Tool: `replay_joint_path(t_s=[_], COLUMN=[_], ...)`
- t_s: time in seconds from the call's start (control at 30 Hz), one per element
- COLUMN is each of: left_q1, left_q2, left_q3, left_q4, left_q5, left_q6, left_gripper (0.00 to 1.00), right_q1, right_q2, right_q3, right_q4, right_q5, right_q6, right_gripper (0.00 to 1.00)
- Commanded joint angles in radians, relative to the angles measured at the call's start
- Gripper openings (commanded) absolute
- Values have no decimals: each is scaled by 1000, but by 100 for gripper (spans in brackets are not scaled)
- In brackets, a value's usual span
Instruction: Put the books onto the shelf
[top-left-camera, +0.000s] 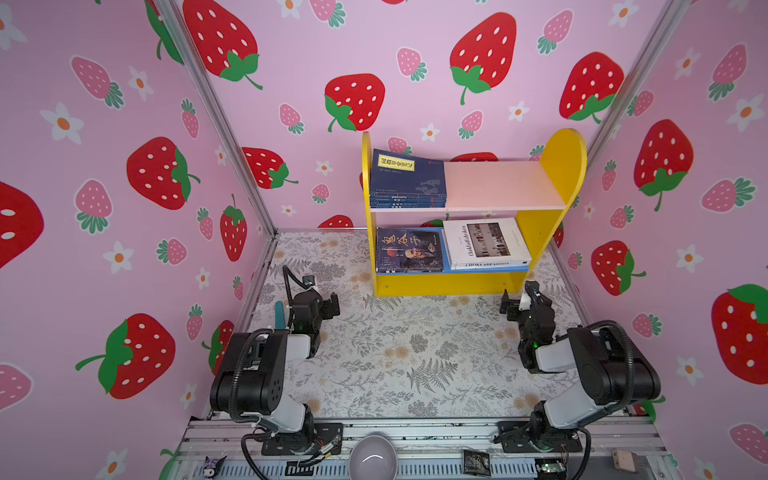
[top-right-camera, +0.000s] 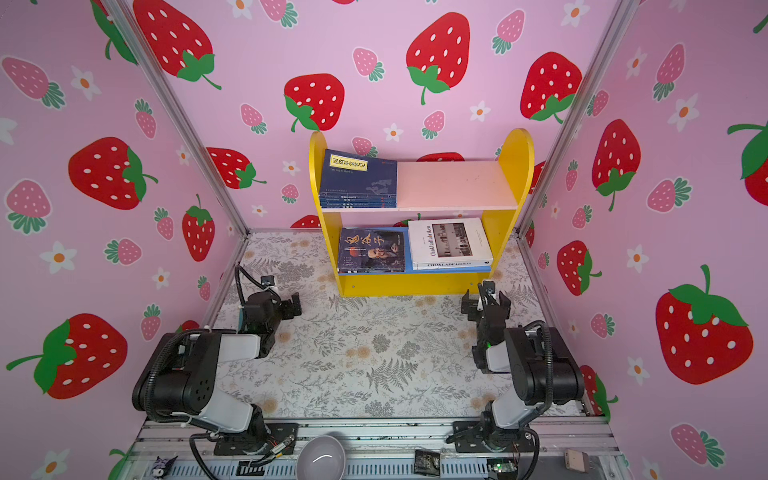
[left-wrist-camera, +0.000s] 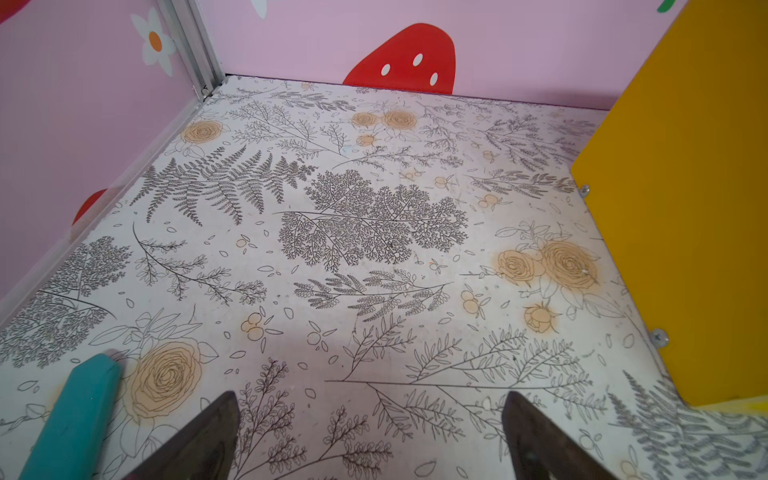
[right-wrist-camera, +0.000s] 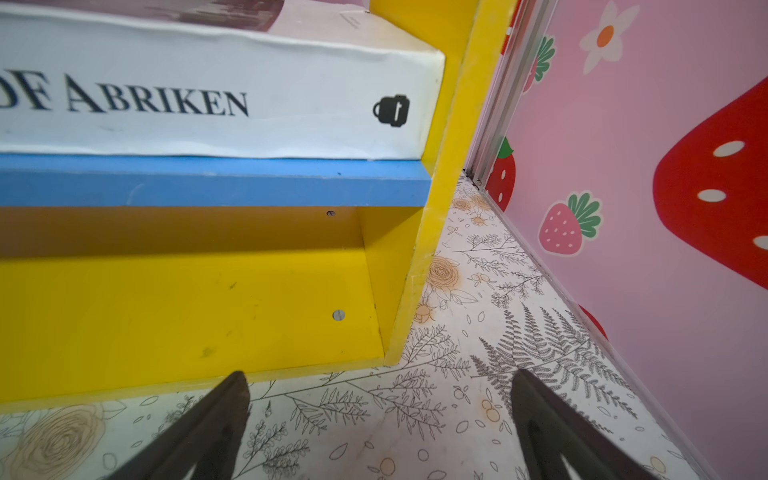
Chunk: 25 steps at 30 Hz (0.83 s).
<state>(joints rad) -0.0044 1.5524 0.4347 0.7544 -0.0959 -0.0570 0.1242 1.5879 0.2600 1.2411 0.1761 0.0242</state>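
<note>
Right wrist view: the white book (right-wrist-camera: 208, 104) is seen just ahead of the right gripper (right-wrist-camera: 379, 376) and a little above it. It is laid flat on the blue board (right-wrist-camera: 208, 183), spine turned outward, its end tucked close to the side of the shelf (right-wrist-camera: 166, 291). That gripper is spread wide and nothing is held between its jaws; only bare table (right-wrist-camera: 374, 415) is framed there. It is set low, just clear of the shelf's foot and not touching it. That looks like a stand-off, so that nothing gets nudged.

Across from it, the left gripper (left-wrist-camera: 370, 395) is likewise spread open and empty. The shelf's yellow side is found near its right, with patterned table ahead.

In both top views the navy books (top-left-camera: 407, 178) are stacked flat on the pink board (top-left-camera: 498, 183), well ahead of both grippers and higher. They are pushed toward the shelf side nearer the left gripper, and the rest of that board is left free. The portrait book (top-left-camera: 409, 249) is laid flat below them, beside the white one.

Flat stacking is probably chosen because a book slid in on its face needs no propping. The thick one is likely put low for steadiness. No book is seen on the table, so the task is judged done, or all but done.
</note>
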Motion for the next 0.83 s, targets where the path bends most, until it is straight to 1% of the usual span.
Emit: replay_joint_path(t_s=[0.0,0.8], left_q1=[4,8], left_q2=[-3,-5], left_q3=[20,19], left_q4=[11,9], left_q5=[22,38], left_q6=[20,19], left_gripper=[99,99], right_q1=[-6,-7], right_q2=[-12,-12], right_q3=[10,10], right_q4=[9,8], right_q5=[-38,-37], right_q6=[-22,-21], right_gripper=[100,100])
